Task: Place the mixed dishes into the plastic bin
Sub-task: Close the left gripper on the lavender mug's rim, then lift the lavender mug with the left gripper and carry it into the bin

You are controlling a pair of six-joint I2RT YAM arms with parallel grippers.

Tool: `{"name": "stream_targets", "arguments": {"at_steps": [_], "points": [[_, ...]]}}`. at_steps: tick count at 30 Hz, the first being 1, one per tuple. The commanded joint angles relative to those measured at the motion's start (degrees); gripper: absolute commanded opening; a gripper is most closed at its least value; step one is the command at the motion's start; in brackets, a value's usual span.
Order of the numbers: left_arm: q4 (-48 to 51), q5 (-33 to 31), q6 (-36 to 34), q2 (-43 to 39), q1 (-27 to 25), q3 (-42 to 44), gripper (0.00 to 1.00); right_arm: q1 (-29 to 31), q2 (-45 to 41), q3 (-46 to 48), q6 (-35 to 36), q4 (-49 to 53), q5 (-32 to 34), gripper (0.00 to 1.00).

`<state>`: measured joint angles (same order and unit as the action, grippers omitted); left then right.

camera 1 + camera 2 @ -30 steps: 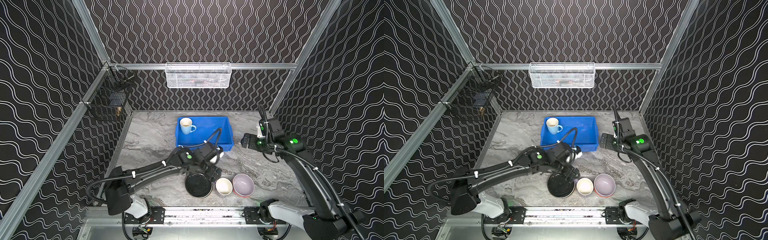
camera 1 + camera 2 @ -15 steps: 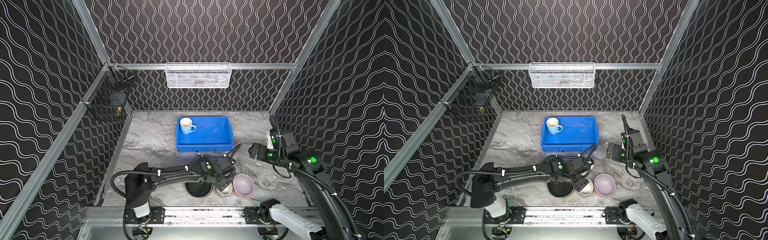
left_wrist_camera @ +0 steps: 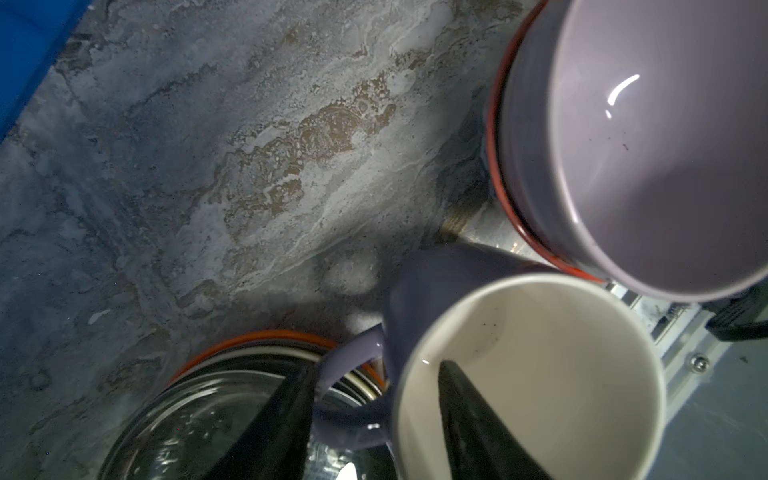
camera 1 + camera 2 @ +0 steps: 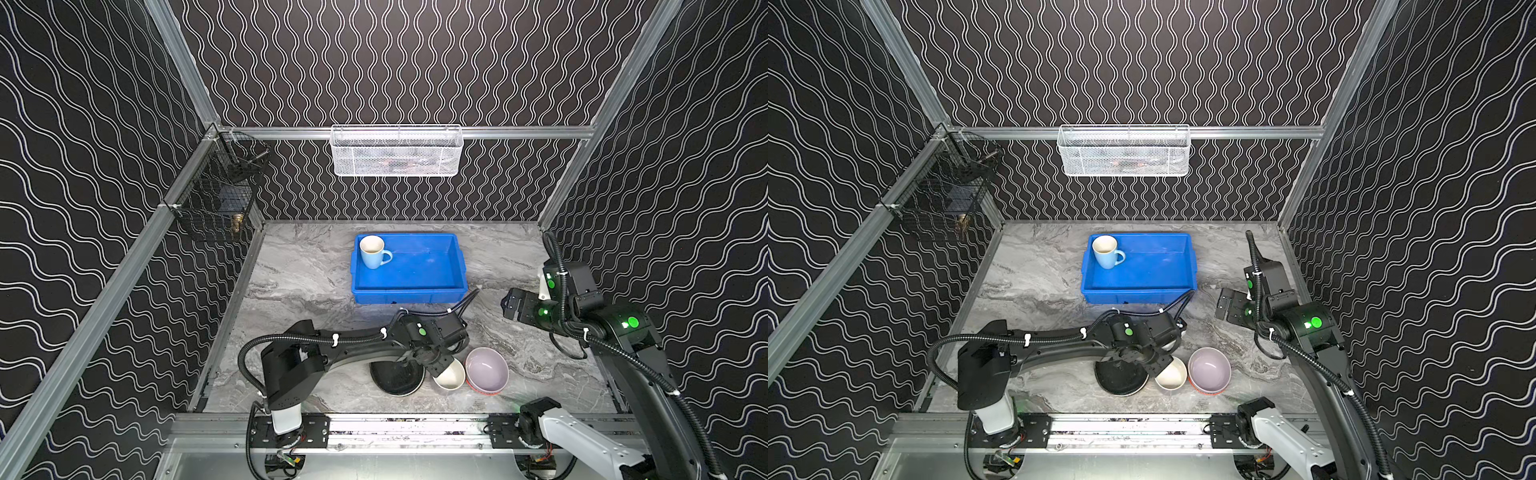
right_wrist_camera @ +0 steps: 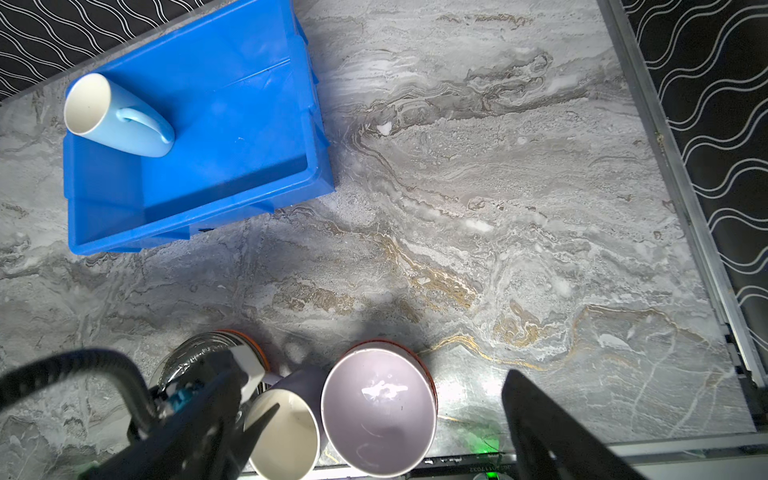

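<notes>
The blue plastic bin (image 4: 409, 293) (image 4: 1138, 296) (image 5: 199, 216) holds a light blue mug (image 4: 372, 253) (image 4: 1106, 253) (image 5: 120, 120). Near the front edge stand a black plate (image 4: 395, 378) (image 3: 187, 428) on an orange-rimmed stack, a lavender mug (image 4: 451, 376) (image 4: 1172, 376) (image 3: 519, 374) (image 5: 286, 428) and a lavender bowl (image 4: 487, 370) (image 3: 644, 145) (image 5: 378, 411). My left gripper (image 4: 440, 365) (image 4: 1160, 361) (image 3: 374, 365) straddles the lavender mug's wall, one finger inside and one outside at the handle. Whether it presses is unclear. My right gripper (image 4: 514, 306) (image 4: 1227, 305) (image 5: 386, 386) hangs open and empty.
A white mesh basket (image 4: 397, 151) hangs on the back wall and a black wire basket (image 4: 216, 203) on the left wall. The lavender bowl sits on an orange-rimmed dish. The metal frame rail (image 4: 395, 424) runs just in front of the dishes.
My left gripper moved from over the black plate to the lavender mug, dropped a finger inside it and narrowed. My right arm drew back from the bin toward the right.
</notes>
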<state>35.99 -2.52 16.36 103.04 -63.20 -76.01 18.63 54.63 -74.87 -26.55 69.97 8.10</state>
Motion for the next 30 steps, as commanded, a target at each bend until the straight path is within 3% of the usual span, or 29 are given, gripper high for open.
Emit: {"name": "stream_targets", "arguments": {"at_steps": [1,18,30], "points": [[-0.63,2.87,-1.23,0.32,0.88,0.25,0.46,0.00,0.51,-0.63,-0.90,0.65,0.63,0.99],[3.48,5.05,-3.09,1.22,3.50,-1.70,0.12,0.00,2.97,-0.67,-1.24,-2.24,0.43,0.99],[7.55,2.95,-3.17,-1.69,5.14,-5.47,0.06,0.00,6.10,-1.24,-0.31,-5.11,-0.78,0.99]]}}
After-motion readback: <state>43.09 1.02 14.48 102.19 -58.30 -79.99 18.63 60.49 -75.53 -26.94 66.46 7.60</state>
